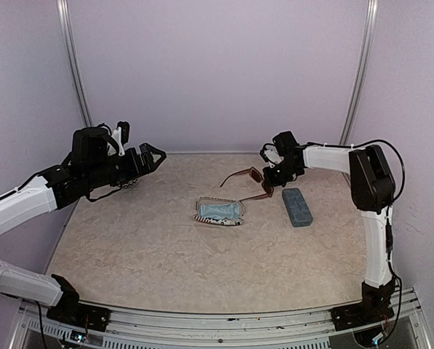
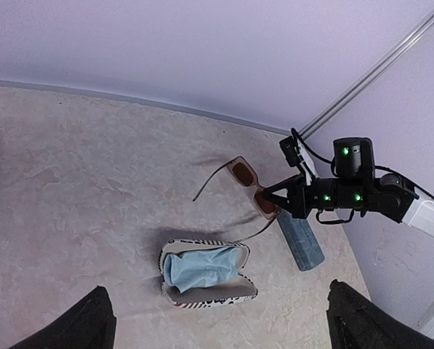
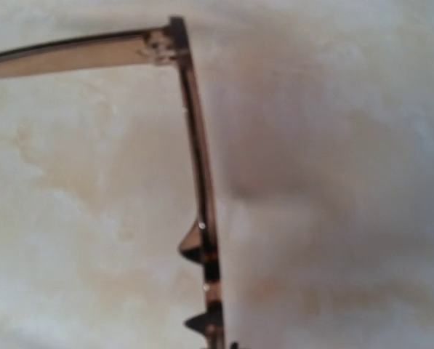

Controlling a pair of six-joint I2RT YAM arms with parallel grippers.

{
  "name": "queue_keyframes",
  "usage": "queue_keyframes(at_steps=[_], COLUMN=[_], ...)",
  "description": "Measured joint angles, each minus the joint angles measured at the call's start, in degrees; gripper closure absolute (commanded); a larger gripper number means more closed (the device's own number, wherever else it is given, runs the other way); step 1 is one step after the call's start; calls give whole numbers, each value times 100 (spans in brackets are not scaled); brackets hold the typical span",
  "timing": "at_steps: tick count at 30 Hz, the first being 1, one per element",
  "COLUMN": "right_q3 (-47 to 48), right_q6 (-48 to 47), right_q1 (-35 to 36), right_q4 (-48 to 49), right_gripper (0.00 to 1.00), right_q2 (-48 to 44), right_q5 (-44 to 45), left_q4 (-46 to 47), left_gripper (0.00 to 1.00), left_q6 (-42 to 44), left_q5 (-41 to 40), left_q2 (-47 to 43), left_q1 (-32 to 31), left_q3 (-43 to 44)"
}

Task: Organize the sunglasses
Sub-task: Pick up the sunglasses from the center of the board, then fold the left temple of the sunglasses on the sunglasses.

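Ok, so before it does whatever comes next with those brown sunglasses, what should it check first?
1. Right gripper shut on the middle of the brown sunglasses: ok.
2. Glasses' arms folded for storing: not ok, both stand unfolded.
3. Striped pouch open: ok, though something pale blue lies inside it.
4. Blue-grey case open to take glasses: not ok, it lies shut beside the right gripper.
5. Left gripper open and raised, apart from everything: ok.
6. Glasses lifted off the table: cannot tell.
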Motion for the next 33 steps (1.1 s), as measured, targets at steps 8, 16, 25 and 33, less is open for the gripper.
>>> queue_keyframes(at_steps=[8, 16, 25, 33], right_q3=[-901, -1871, -3123, -3882], right_q6=[136, 184, 111, 4], right_q1=[0, -9, 72, 343], right_q4=[417, 1095, 1996, 2909], right_gripper=[100, 100, 100, 100], right_q2=[-1239, -2339, -3077, -3480], right_q5=[-33, -557, -1753, -2743], left_q4=[273, 584, 1325, 2463], left_gripper=[1, 1, 2, 17], left_q6=[-4, -63, -345, -881], left_q5=[538, 1082, 1952, 2968], left_q2=[227, 433, 704, 1180], left_q1=[0, 0, -4, -138], left_q3=[7, 214, 356, 380])
